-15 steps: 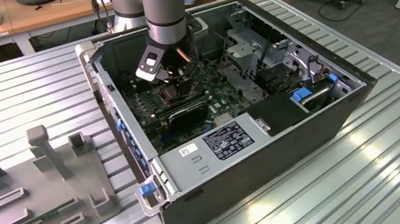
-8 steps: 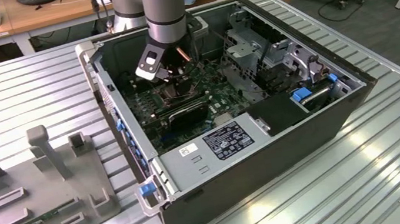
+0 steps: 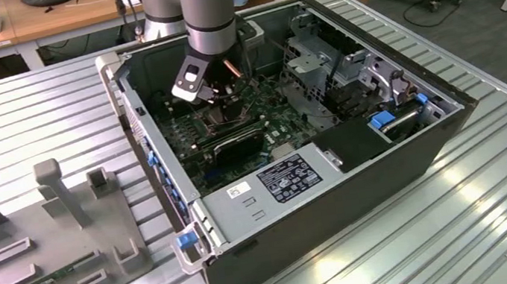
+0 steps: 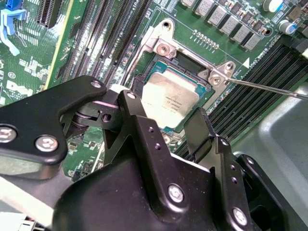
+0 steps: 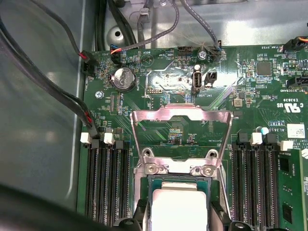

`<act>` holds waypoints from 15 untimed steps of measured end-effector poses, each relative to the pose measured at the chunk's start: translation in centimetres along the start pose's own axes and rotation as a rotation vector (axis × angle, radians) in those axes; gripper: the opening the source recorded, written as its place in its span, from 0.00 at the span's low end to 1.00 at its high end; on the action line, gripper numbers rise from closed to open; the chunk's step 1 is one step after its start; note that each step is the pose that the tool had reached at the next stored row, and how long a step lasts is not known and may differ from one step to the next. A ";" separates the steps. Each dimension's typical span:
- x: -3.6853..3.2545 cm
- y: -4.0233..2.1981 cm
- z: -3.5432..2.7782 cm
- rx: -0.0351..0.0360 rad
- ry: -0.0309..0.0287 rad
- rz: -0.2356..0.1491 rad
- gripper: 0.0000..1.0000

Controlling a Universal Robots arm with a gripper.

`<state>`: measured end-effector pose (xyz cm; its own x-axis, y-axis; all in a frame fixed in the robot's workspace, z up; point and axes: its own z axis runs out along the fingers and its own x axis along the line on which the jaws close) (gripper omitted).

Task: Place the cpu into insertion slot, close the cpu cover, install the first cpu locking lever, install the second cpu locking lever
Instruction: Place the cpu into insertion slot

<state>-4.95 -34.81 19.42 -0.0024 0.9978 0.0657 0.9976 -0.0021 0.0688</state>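
Cpu (image 4: 171, 98) lies flat in the slot (image 4: 159, 65). Gripper (image 4: 163, 115) hangs just over it, fingers spread to either side; contact can't be told.

Risk: a tilted or dragged cpu could bend socket pins if a finger catches its edge.

Cover (image 5: 180, 113) stands open. Lever (image 4: 269, 89) is free. Memory slots (image 4: 120, 38) crowd both flanks, and cables (image 5: 48, 82) run along the case wall.

The cpu (image 4: 169, 102) has a pale, matt metal face; the cpu cover (image 5: 180, 118) is bare bright metal, glossy; the circuit board (image 5: 269, 96) is green with a slight sheen. The gripper (image 4: 163, 120) is matt black with shiny metal screws; the table (image 3: 19, 124) is ribbed, reflective metal.
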 end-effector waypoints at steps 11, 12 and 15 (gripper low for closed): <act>0.08 0.08 -1.12 -0.0002 0.0003 0.000 0.61; 0.08 0.09 -1.22 -0.0002 0.0002 0.000 0.61; 0.10 0.10 -1.39 -0.0002 0.0002 0.000 0.61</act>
<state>-4.94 -34.80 20.82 -0.0025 0.9978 0.0659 0.9976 -0.0021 0.0691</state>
